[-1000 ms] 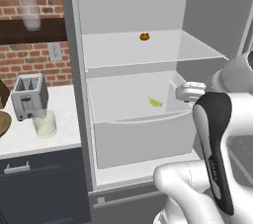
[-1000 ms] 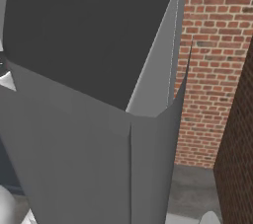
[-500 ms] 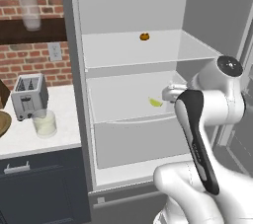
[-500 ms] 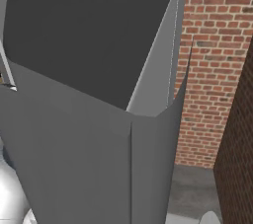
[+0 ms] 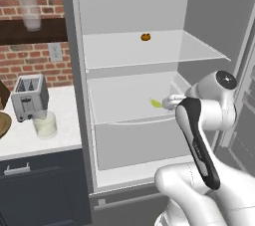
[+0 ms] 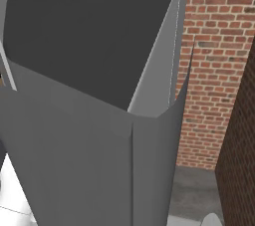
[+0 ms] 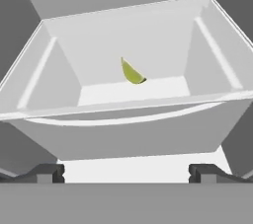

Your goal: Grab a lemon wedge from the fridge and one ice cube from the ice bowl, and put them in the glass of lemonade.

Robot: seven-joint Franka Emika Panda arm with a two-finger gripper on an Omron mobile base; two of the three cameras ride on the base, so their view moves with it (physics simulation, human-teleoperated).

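The fridge (image 5: 134, 95) stands open; the right base view meets its dark door (image 6: 89, 120). The lemon wedge (image 7: 132, 73) lies in the white drawer (image 7: 123, 119). The gripper (image 7: 126, 172) – fingertips spread wide, empty – faces it.

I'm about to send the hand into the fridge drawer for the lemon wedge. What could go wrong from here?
1. The lemon wedge is tiny and lies deep in the drawer, near its back wall; the open hand may close beside it or nudge it away.
2. The drawer's front lip lies between the hand and the wedge, so a low approach could hit it.
3. The small orange item sits on the shelf above; it is not the target.
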